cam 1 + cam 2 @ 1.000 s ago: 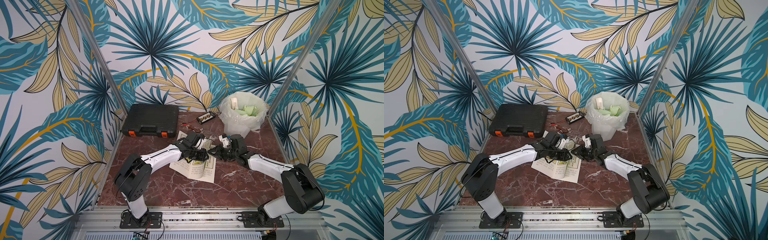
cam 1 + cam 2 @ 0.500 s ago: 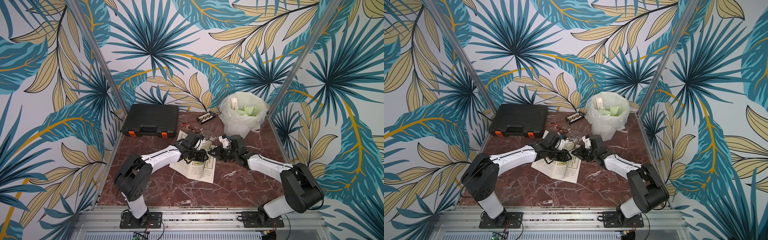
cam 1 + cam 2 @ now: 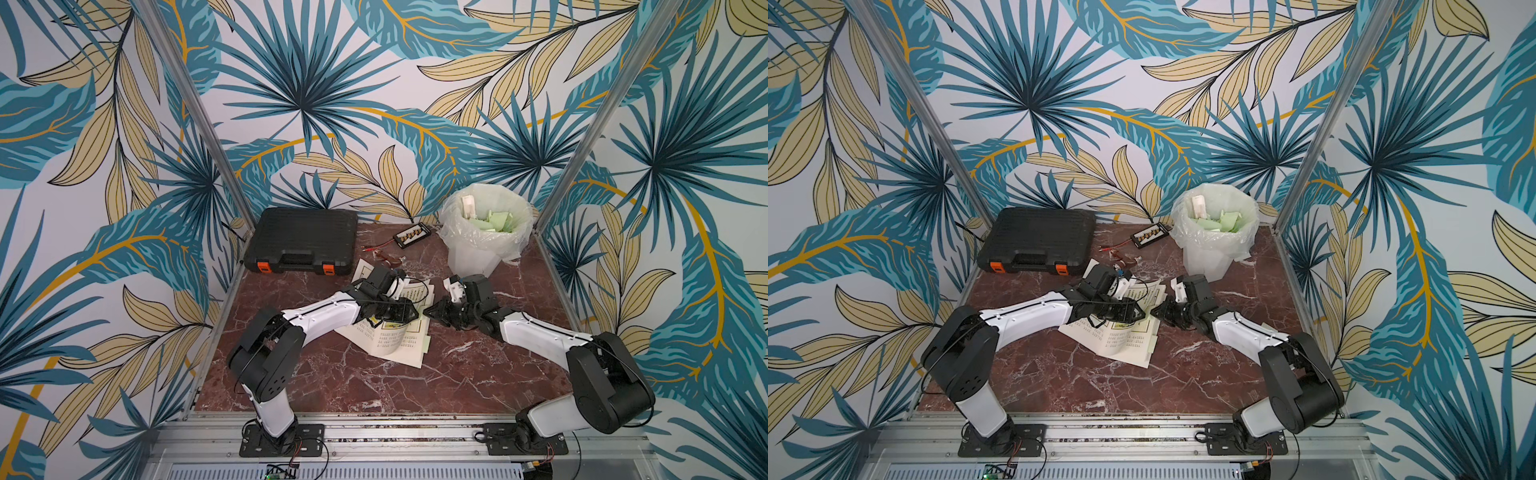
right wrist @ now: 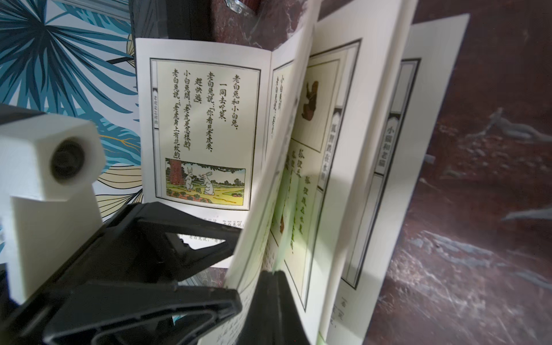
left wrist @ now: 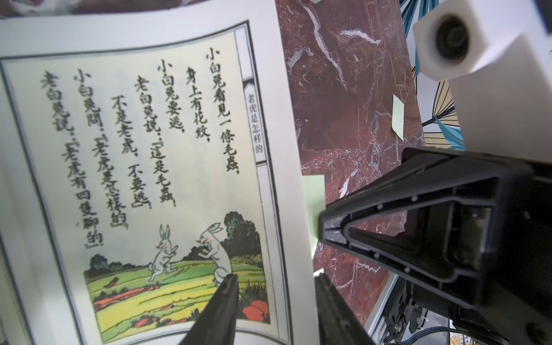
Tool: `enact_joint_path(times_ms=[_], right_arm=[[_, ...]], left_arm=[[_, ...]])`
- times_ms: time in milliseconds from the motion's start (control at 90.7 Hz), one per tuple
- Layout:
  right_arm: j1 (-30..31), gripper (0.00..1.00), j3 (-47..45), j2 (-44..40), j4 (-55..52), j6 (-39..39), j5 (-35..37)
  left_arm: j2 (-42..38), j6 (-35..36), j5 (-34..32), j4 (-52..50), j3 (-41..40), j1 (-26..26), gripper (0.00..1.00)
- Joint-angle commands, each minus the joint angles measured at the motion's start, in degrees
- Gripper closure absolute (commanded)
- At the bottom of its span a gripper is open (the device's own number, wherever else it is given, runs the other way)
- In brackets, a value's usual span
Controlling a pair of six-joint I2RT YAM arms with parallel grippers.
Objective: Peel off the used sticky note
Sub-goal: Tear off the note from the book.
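The sticky note (image 5: 313, 194) projects from the outer page edge of the booklet (image 3: 399, 340). It appears pinched there by the right gripper (image 5: 322, 230), fingers closed together, so that peeling can begin. The left gripper (image 5: 274, 279) is held over the booklet's page, fingers apart, probably to restrain the page.

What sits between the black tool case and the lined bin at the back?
A small black connector board with red wires, lying on the marble table; both top views show it.
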Motion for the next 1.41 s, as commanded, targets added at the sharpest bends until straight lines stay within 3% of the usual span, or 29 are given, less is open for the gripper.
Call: enact_joint_path(times_ms=[0,187,331,529,705,860,1047,1223,1400], right_arm=[[-0.2,1.00,-1.5,-1.3,-0.9,-1.3,0.7],[-0.5,1.00,-1.7,-1.0,-0.6,-1.2,0.7],[-0.8,1.00,-1.9,-0.9,-0.5,-1.2,0.8],[-1.1,1.00,-2.3,-0.7,-0.4,-1.3,0.8],[-1.7,1.00,-2.7,-0.8,-0.9,-1.7,0.9],[-2.5,1.00,-3.0,-1.1,-2.4,-2.8,1.4],[-3.5,1.00,-1.7,-3.4,-5.6,-4.5,0.5],[-5.2,1.00,6.4,-10.2,-14.8,-8.0,-1.3],[-8.4,1.00,18.2,-14.0,-20.8,-7.5,-5.8]], left_arm=[[-1.3,0.0,0.2,1.3,-1.7,0.4,0.54],[-1.6,0.2,-1.2,0.3,-1.7,0.4,0.60],[-2.4,0.2,-4.1,-1.3,-1.7,0.8,0.80],[-6.1,-0.1,-9.6,-5.7,-3.1,2.5,1.00],[-11.2,0.5,-17.0,-10.6,-4.7,4.6,1.00],[-15.9,-0.2,-21.6,-15.0,-8.2,9.4,1.00],[-17.1,-1.5,-26.9,-18.9,-12.3,13.4,1.00],[-14.8,-2.1,-31.4,-19.7,-14.4,14.1,1.00],[-11.6,-1.8,-31.2,-16.9,-16.2,14.1,1.00]])
